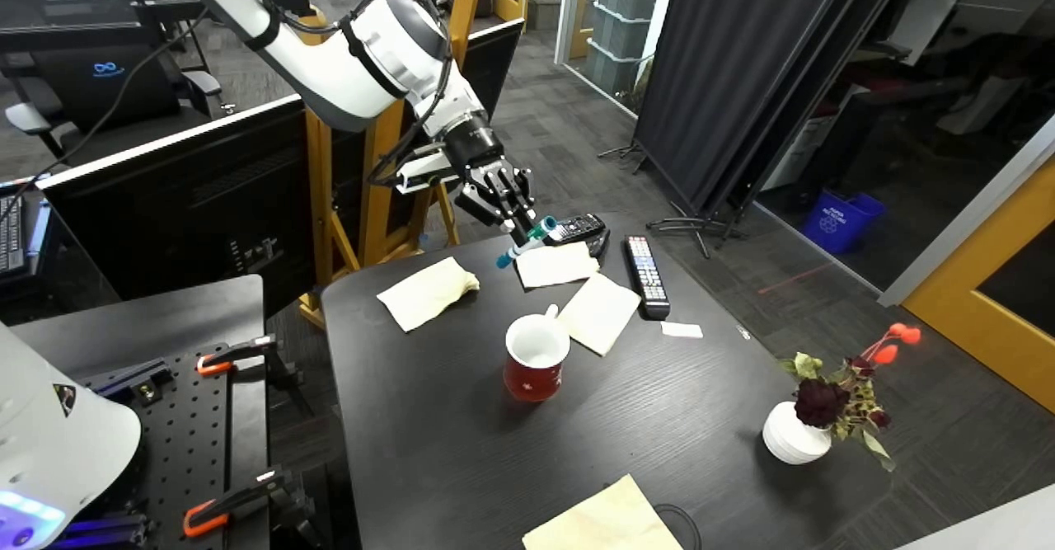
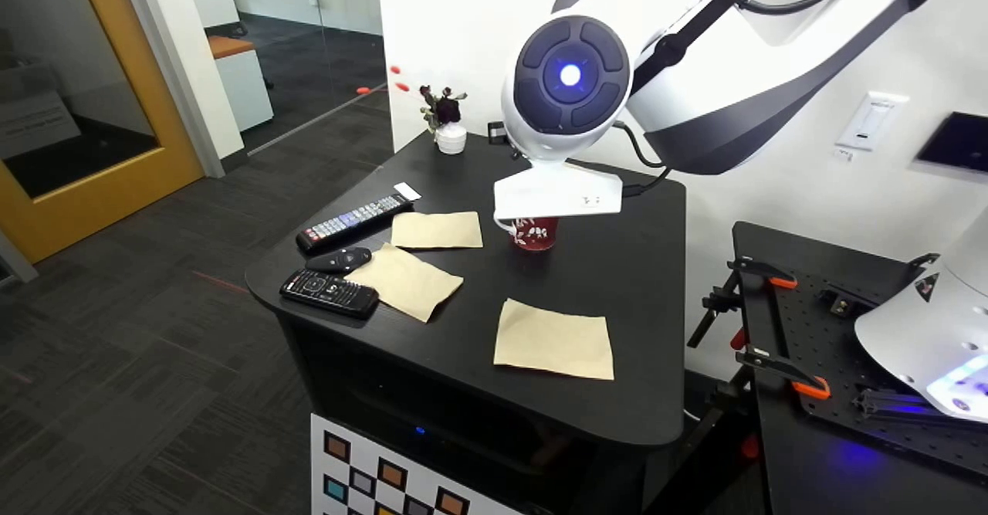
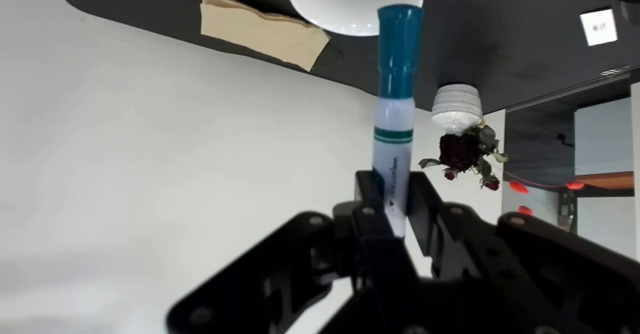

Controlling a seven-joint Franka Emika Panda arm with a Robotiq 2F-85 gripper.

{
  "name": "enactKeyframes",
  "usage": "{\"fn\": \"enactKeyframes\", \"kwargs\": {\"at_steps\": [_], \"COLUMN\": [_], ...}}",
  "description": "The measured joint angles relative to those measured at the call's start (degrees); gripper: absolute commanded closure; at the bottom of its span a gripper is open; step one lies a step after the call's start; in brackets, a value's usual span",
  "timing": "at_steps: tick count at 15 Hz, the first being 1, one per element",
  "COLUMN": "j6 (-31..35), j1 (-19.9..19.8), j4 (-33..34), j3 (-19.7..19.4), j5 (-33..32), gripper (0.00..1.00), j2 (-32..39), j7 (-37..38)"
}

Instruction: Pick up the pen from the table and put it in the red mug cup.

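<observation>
The pen (image 3: 398, 118) is a white marker with a teal cap and a green band. My gripper (image 3: 392, 194) is shut on it in the wrist view. In an exterior view the gripper (image 1: 524, 230) holds the pen (image 1: 513, 255) tilted, above the far part of the black table (image 1: 429, 418). The red mug cup (image 1: 534, 373) stands upright on the table, its white inside open upward. It also shows in an exterior view (image 2: 536, 235), partly behind the arm, and its rim shows at the top of the wrist view (image 3: 352, 3). The arm hides gripper and pen in that exterior view.
Several tan paper pieces (image 1: 429, 293) lie on the table, some beside the mug. Remotes (image 1: 647, 276) lie near the table's edge, with a small white card (image 1: 682, 330) close by. A white pot with flowers (image 1: 795, 434) stands at another edge.
</observation>
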Motion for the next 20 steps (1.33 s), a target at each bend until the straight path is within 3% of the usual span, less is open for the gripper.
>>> {"fn": "enactKeyframes", "kwargs": {"at_steps": [7, 13, 20], "j6": [-12.2, -12.9, -12.9], "j1": [-1.8, -3.6, -4.4], "j4": [0.3, 2.2, 5.1], "j3": [1.4, 1.4, 1.6], "j5": [-5.4, -10.4, -11.3], "gripper": [0.95, 0.95, 0.95], "j2": [1.6, 6.1, 11.3], "j7": [3.3, 5.6, 6.6]}}
